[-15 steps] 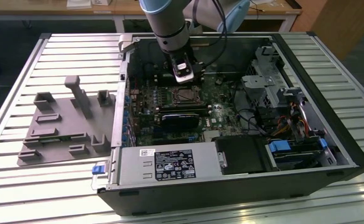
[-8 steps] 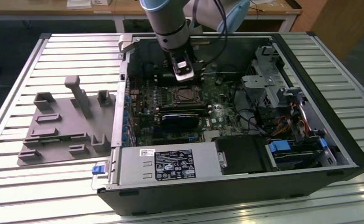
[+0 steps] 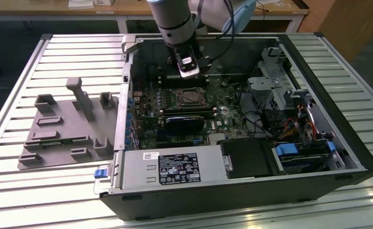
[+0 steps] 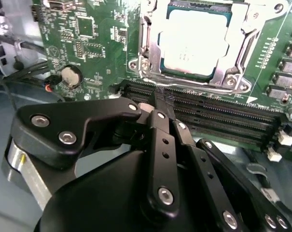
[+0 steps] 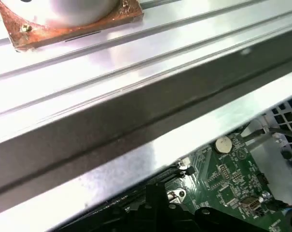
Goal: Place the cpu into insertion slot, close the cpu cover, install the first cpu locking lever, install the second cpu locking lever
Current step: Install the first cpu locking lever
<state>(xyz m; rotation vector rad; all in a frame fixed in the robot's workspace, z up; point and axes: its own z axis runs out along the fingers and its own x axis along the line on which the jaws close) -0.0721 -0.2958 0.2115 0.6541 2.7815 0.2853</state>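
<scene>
The cpu, pale silver on top, lies in the insertion slot on the green board. The cpu cover, a silver frame, lies flat around it, and thin metal lever rods run along two of its sides. My gripper hangs just beside the socket, over the long black memory slots. Its black fingers meet at the tips, shut on nothing. In the exterior view the gripper sits inside the open computer case, slightly behind the socket.
The case lies open on a slatted metal table. A black card, a power supply, drive cages and cables crowd the board. A grey fixture stands at the exterior view's left. A coin battery sits near the gripper.
</scene>
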